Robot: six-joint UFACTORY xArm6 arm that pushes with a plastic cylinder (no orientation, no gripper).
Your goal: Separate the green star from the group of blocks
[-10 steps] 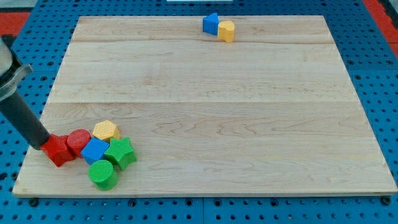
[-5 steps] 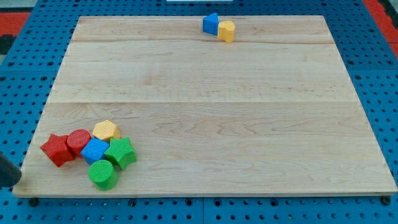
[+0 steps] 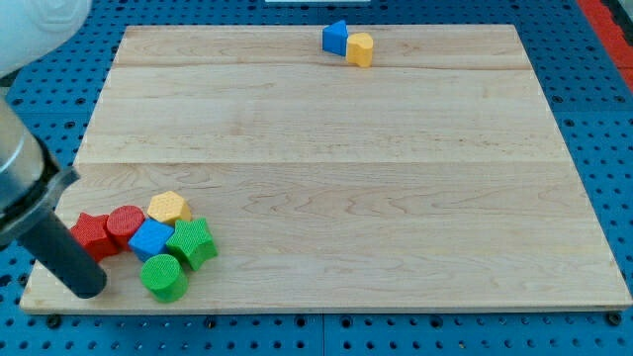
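Observation:
The green star (image 3: 193,242) sits at the right edge of a tight group near the board's bottom left corner. It touches the blue cube (image 3: 150,239) on its left, the green cylinder (image 3: 163,278) below it and the yellow hexagon (image 3: 169,208) above it. A red cylinder (image 3: 126,224) and a red star (image 3: 90,234) lie at the group's left. My tip (image 3: 89,290) rests on the board below the red star and left of the green cylinder. The rod partly covers the red star.
A blue block (image 3: 335,38) and a yellow block (image 3: 360,48) touch each other near the top edge of the wooden board (image 3: 336,168). Blue pegboard surrounds the board.
The rod left the red star, dropped almost out of view at the bottom left, and now stands on the board below the red star. The blocks have not moved.

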